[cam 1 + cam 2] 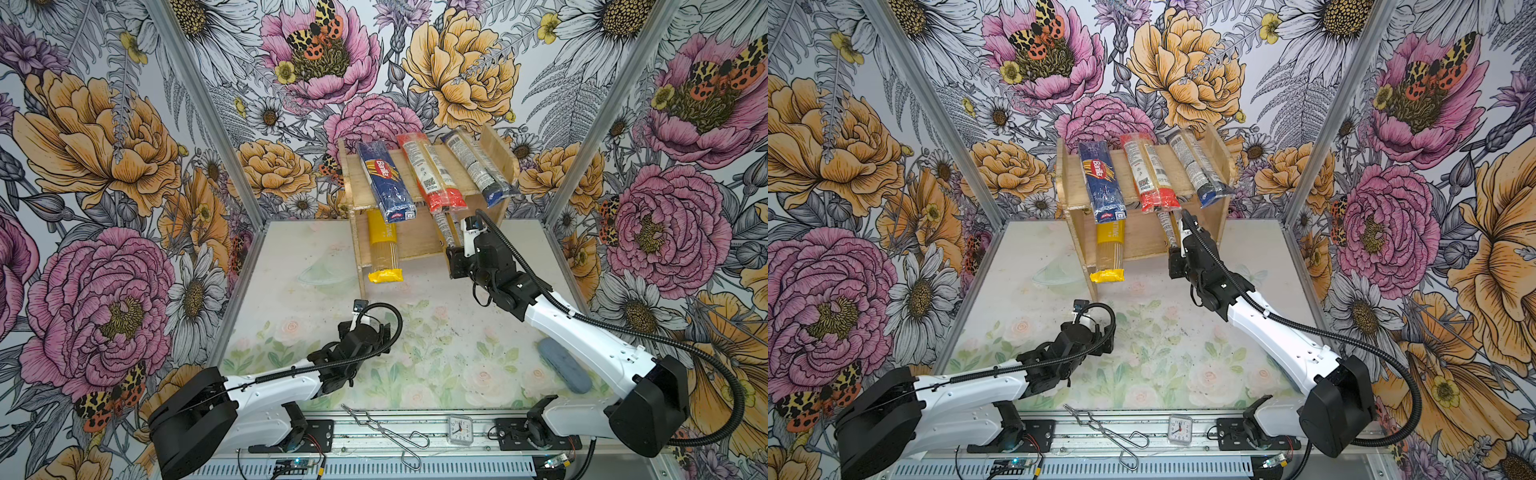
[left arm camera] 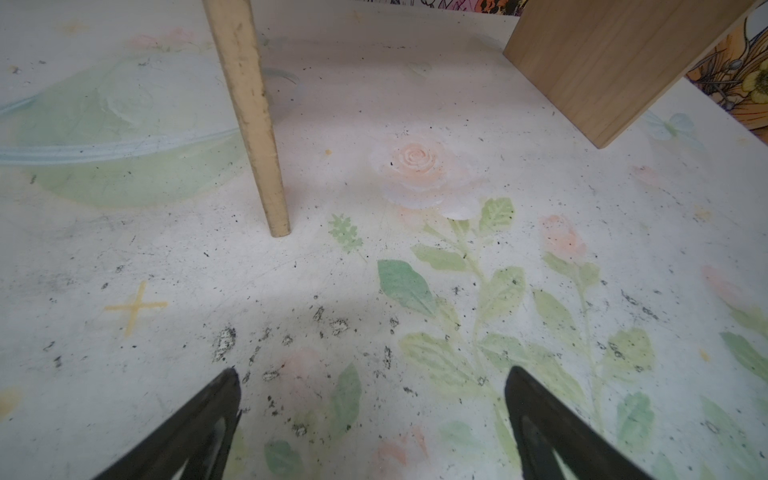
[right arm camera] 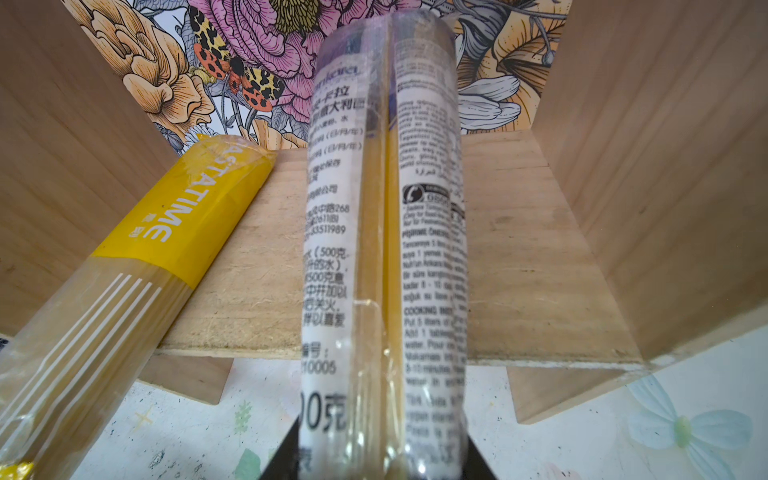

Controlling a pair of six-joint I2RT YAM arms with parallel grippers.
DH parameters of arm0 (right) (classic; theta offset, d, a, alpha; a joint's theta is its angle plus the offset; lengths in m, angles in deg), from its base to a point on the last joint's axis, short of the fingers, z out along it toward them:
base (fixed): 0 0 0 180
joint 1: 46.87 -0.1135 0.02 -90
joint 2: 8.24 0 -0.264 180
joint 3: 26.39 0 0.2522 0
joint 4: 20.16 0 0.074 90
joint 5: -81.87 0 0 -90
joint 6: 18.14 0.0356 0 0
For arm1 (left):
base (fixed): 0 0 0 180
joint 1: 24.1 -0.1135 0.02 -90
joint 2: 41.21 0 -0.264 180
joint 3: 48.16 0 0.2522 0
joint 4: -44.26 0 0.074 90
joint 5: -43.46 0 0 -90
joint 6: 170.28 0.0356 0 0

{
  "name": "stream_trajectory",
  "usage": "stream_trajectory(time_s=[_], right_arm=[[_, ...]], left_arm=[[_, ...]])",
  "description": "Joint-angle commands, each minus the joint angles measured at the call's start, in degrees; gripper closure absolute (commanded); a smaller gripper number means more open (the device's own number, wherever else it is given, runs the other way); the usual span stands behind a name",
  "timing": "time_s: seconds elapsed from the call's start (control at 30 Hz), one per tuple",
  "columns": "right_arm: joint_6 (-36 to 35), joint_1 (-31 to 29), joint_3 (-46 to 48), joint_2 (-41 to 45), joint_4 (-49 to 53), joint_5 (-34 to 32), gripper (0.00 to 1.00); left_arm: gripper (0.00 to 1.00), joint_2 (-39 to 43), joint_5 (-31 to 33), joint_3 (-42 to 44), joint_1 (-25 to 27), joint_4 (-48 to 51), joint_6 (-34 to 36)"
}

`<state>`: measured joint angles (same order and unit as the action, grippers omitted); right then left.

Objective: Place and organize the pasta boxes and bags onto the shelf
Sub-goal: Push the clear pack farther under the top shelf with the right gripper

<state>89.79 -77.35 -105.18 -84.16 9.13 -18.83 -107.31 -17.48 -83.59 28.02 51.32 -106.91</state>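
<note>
Right wrist view has the right gripper (image 3: 380, 463) pinching the near end of a clear pack (image 3: 384, 249) with printed white labels, its far end lying over the lower board of the shelf (image 3: 528, 249). Judging from both top views, this is the fifth and last pack. The Barilla pack (image 1: 384, 183), the red-ended pack (image 1: 428, 174) and a dark-ended clear pack (image 1: 478, 166) lie side by side on the upper board, all slanted and hanging over its front edge. On the lower board, the yellow pack (image 1: 384, 249) juts well forward. So four are placed; what is left looks like sliding this one further in, letting go, and perhaps squaring up the rows. The yellow pack angles toward the held one, near but apart, and the right side panel is well clear. The left gripper (image 2: 372, 374) hovers spread wide and empty over the table (image 2: 415, 270) in front of the shelf. On the table lies a blue-grey oblong (image 1: 565, 372). Wire tongs (image 1: 386, 432) and a small clock (image 1: 460, 430) rest on the front rail, none of them in the path
</note>
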Motion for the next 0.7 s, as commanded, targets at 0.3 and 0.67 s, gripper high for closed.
stream_trajectory(time_s=[0.3, 0.67], right_arm=[[-0.35, 0.86, -2.63, -1.4, -13.28, -1.4, 1.0], [-0.34, 0.97, -4.05, -3.4, -14.64, -1.24, 1.0]], left_arm=[[0.01, 0.97, -0.02, -0.46, 0.09, -0.78, 0.18], [0.01, 1.57, 0.21, -0.39, 0.08, -0.24, 0.09]])
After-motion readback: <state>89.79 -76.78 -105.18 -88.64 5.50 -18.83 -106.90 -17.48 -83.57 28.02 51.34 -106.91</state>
